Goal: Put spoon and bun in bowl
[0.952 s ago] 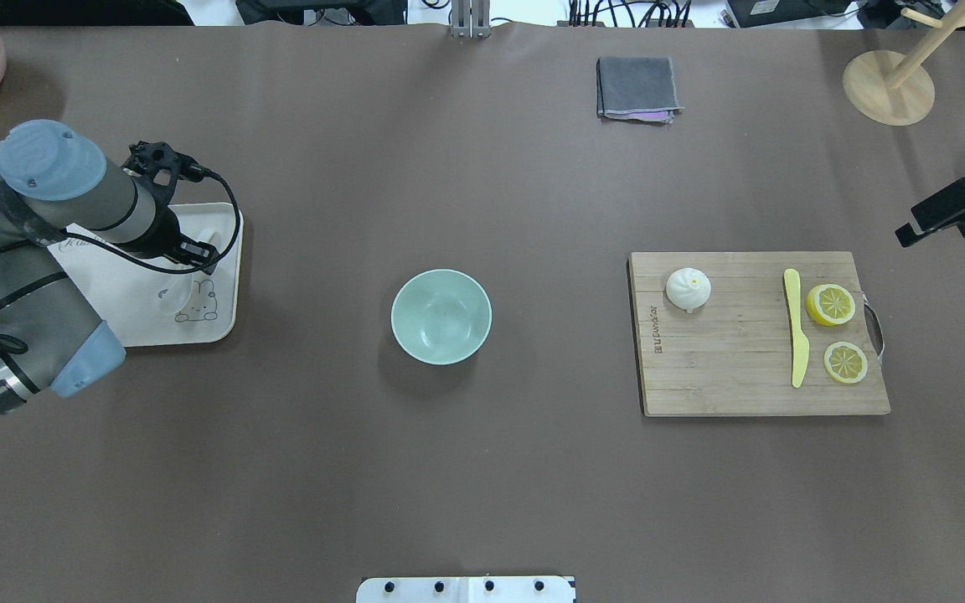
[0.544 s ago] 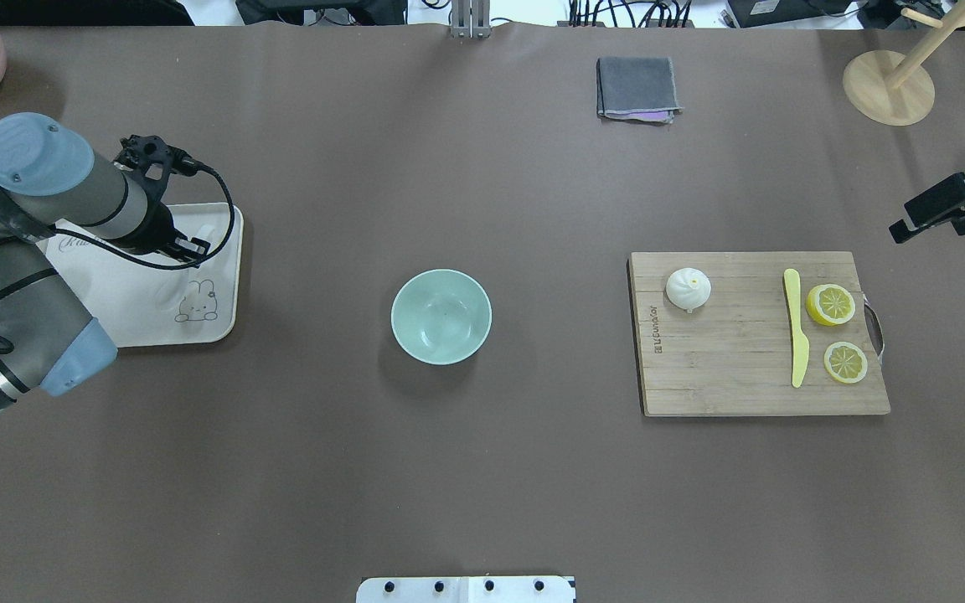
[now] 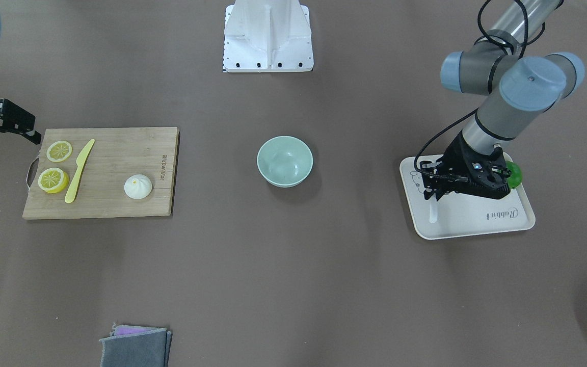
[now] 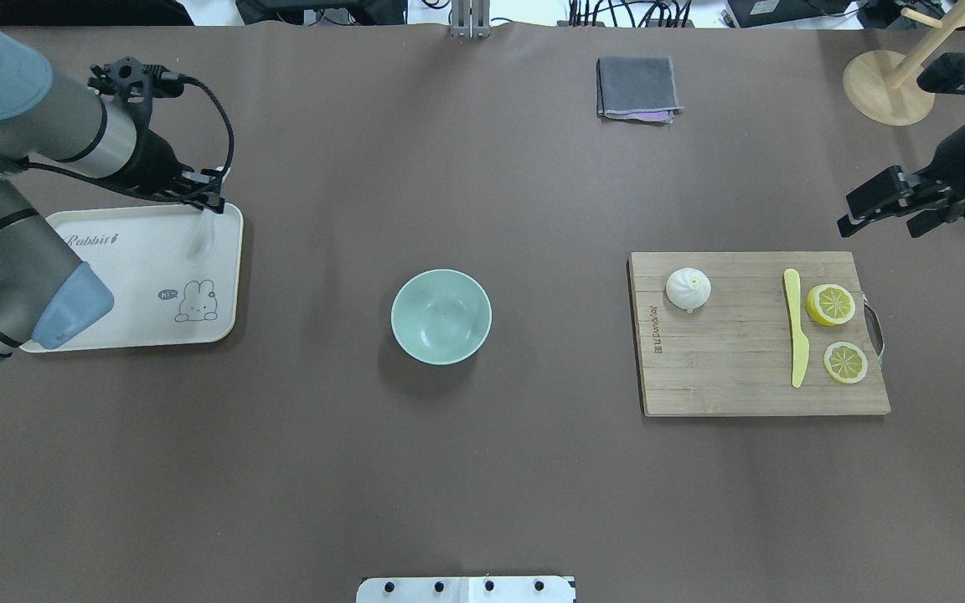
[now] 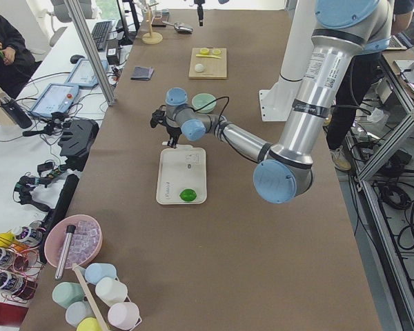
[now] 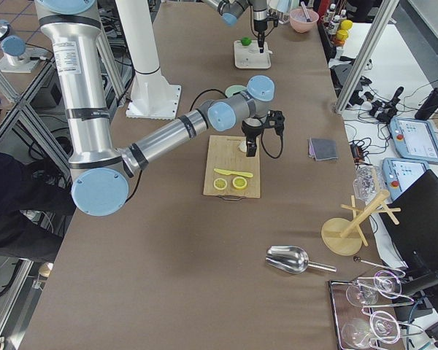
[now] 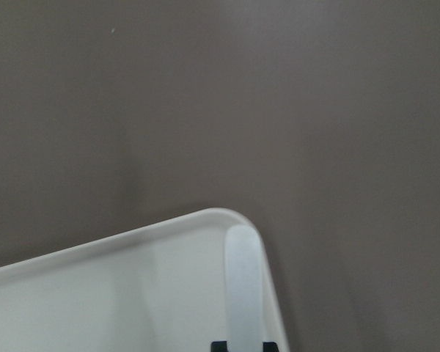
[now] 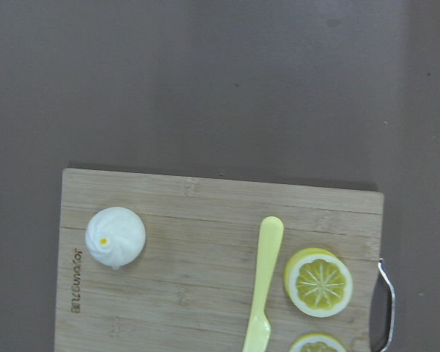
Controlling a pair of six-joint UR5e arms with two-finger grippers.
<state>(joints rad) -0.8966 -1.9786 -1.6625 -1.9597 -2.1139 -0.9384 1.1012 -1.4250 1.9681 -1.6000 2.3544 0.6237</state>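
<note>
Spoon seemingly gripped by left pincer, above tray

A bowl is sitting mid-surface, a tray lying to the robot's left with a spoon held above it; rightward, a board is carrying a bun, knife and lemon slices.
</note>
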